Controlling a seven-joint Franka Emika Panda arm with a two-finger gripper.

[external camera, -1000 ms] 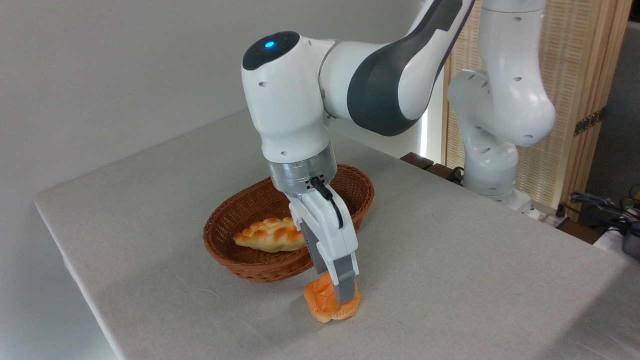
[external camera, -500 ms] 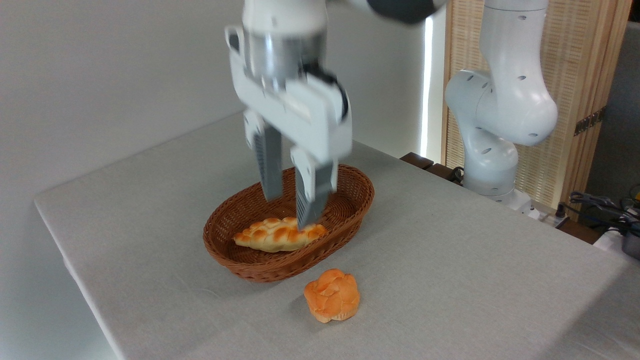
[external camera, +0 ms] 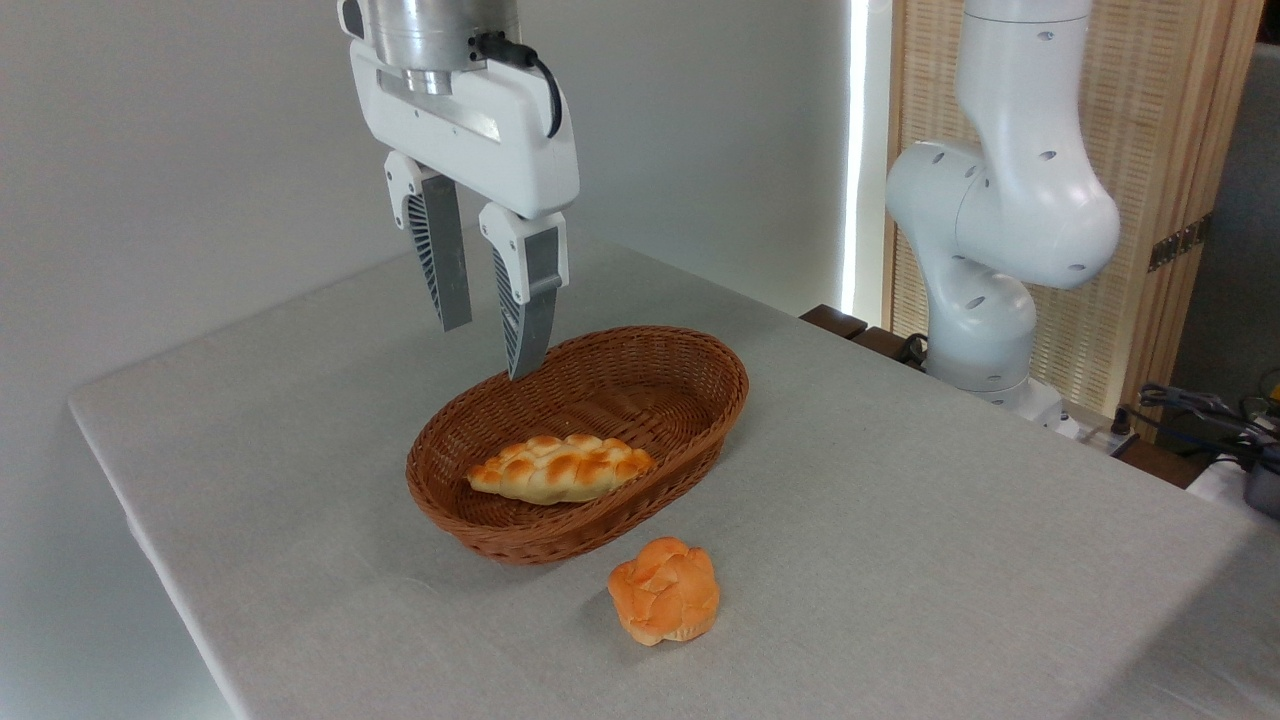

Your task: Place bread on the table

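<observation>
The bread (external camera: pixel 664 590), a small round orange-brown bun with a segmented top, rests on the light grey table (external camera: pixel 900 520) just in front of the wicker basket. My gripper (external camera: pixel 488 348) hangs open and empty high above the basket's back left rim, well up and to the left of the bread. Nothing sits between its two grey fingers (external camera: pixel 440 255).
A brown oval wicker basket (external camera: pixel 590 440) stands mid-table with a pale golden braided loaf (external camera: pixel 560 468) inside. The arm's white base (external camera: pixel 990 250) rises at the table's far right edge. Cables and equipment (external camera: pixel 1210 420) lie off the table at right.
The gripper let go of the bread, which stays on the table. It then rose and swung up and to the left, turning its open fingers to face the camera.
</observation>
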